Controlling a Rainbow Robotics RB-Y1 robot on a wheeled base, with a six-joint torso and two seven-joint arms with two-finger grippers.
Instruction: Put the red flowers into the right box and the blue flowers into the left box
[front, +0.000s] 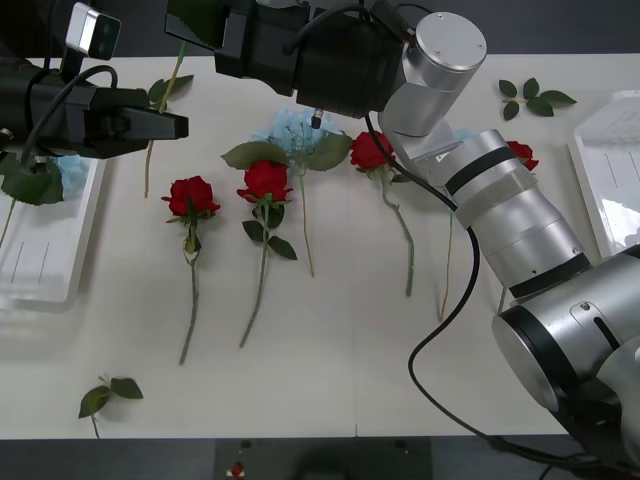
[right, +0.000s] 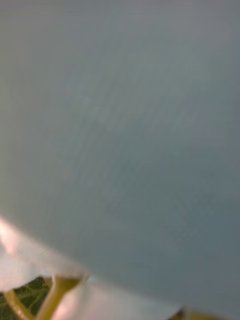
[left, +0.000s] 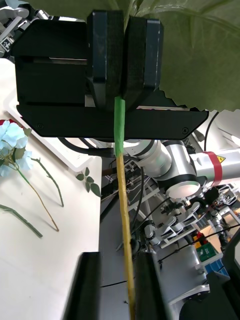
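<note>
"What's in the trays?"

"The shallow white plastic left box (front: 40, 270) holds one fluffy pale blue flower (front: 70, 170) with a broad leaf. The matching right box (front: 600, 170) sits at the table's (front: 340, 360) right edge."

"And the arms?"

"At the far left, the right gripper (left: 123, 100) is clamped on a long yellow-green stem (left: 125, 200) with green tape. The stem runs far to near, and I can't see its bloom. The left gripper (left: 117, 280) has its fingers apart, one on either side of that stem."

"The rest?"

"The red flowers (front: 265, 180) lie mid-table with their blooms far and their stems pointing near. Another blue cluster (front: 295, 130) lies among them."
</note>
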